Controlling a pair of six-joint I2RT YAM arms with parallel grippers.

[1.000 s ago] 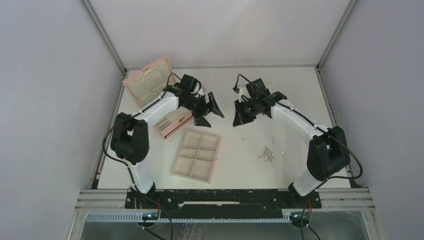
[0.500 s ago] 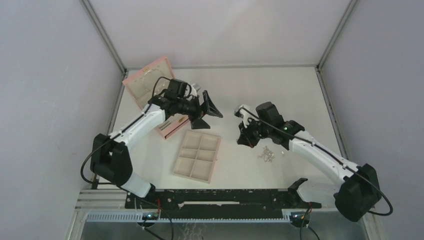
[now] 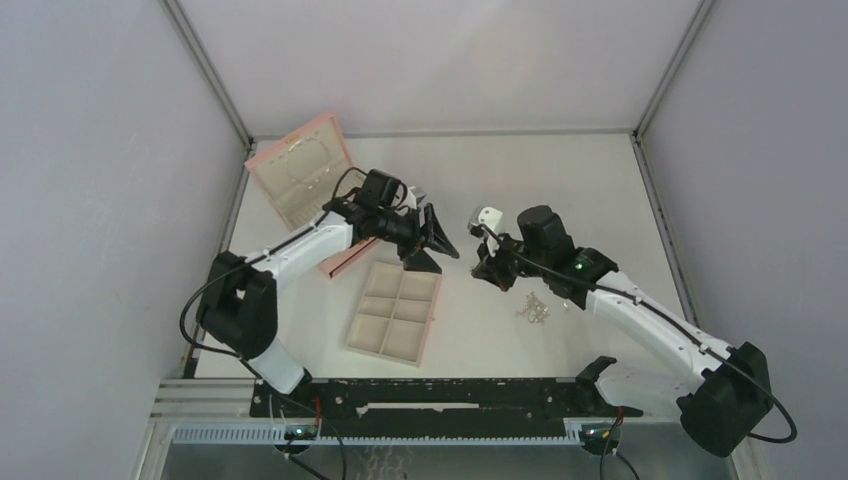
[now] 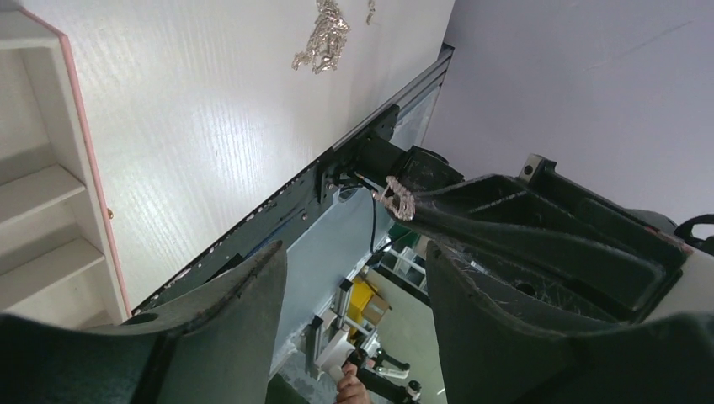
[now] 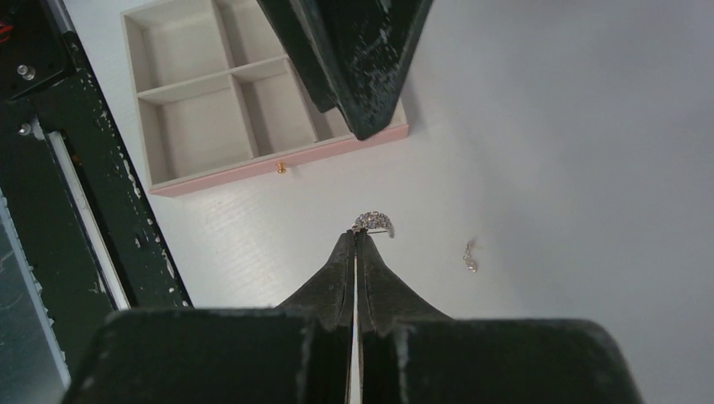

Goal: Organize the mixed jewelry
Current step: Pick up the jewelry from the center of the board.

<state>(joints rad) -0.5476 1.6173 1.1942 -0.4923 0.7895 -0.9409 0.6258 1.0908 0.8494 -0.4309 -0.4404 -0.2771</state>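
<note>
Right wrist view is showing the right gripper (image 5: 354, 240) clenched tight; its two fingers are pressing together on a small sparkling silver ring (image 5: 375, 222), which is sticking out at their very tip and hanging clear of the white table (image 5: 547, 126); a tiny silver piece (image 5: 469, 256), perhaps an earring, is lying alone on the table near that tip; the beige six-compartment tray (image 5: 337, 149) is sitting beyond it, and none of the compartments in view are holding anything; one dark finger (image 5: 354, 67) of the left gripper (image 3: 440, 256) is hanging over the tray's edge. Top external view is showing both grippers meeting near the middle of the table, just to the far right of the tray, tips pointing at each other but apart; the left gripper is standing released, its jaws spread with nothing between them, and the left wrist view is looking through that gap at the ring; a small cluster of silver jewelry (image 3: 533, 310) is lying on the table to the right of the tray, beside the right arm; the pink box (image 3: 300, 175) is sitting open at the far left.
</note>
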